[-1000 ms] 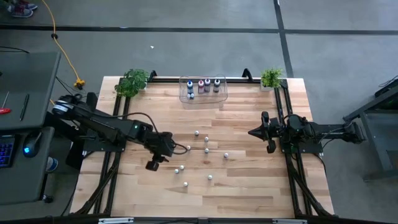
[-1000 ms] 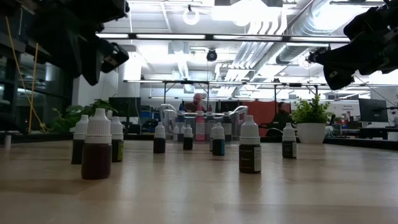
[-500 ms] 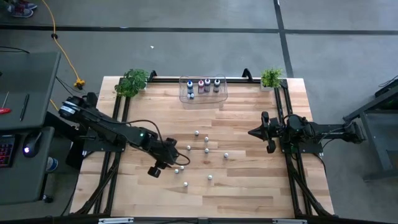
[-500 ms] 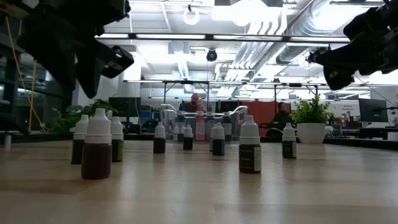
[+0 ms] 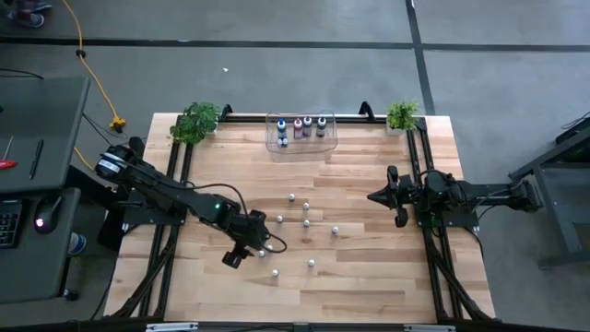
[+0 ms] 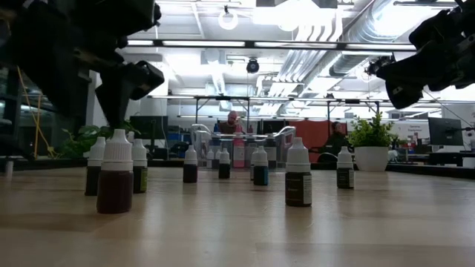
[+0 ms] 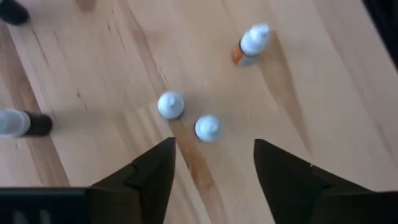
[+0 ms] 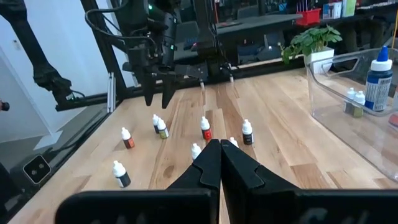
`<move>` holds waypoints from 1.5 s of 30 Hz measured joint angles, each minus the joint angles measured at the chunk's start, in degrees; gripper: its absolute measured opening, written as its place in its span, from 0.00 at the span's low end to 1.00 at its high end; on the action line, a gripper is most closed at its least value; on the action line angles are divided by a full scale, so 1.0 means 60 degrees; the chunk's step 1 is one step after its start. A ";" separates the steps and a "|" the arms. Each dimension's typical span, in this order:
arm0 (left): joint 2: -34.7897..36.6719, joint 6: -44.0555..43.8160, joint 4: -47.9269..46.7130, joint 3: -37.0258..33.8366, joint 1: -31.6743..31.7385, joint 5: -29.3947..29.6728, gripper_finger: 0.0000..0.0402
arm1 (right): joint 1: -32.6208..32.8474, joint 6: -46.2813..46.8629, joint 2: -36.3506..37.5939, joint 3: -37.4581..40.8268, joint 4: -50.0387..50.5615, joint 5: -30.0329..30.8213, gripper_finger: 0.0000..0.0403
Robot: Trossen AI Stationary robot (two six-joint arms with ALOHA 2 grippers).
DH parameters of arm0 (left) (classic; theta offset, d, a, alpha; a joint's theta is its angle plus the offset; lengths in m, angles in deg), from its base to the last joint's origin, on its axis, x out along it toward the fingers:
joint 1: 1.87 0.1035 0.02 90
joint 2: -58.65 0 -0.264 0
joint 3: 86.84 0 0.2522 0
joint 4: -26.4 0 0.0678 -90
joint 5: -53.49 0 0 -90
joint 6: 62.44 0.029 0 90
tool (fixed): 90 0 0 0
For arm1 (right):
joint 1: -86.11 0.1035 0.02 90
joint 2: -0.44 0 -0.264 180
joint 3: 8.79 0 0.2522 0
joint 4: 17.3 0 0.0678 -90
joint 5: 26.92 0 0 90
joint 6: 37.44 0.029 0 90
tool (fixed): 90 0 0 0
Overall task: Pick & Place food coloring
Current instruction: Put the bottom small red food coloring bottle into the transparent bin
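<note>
Left arm poised over a pair of small bottles, fingers spread and empty

We take the tabletop [image 5: 369, 277] first: the clear bin [image 5: 301, 132] sits at its far edge holding four larger bottles, and the small food coloring bottles [image 5: 306, 223] stand scattered near the tabletop's middle, well short of the bin. Our left gripper [image 7: 212, 163] hangs closest, fingers apart and holding nothing, looking down on two upright white-capped bottles [image 7: 208, 127] just ahead of the gap. Our right gripper [image 8: 219, 163] waits well off to the side, fingers pressed together, empty.
</note>
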 joint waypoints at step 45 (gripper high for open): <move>-0.1614 -0.4641 -0.0624 0.1112 -0.0240 0.0870 0.56 | -0.0002 0.0000 -0.0004 0.0000 -0.0028 -0.0002 0.00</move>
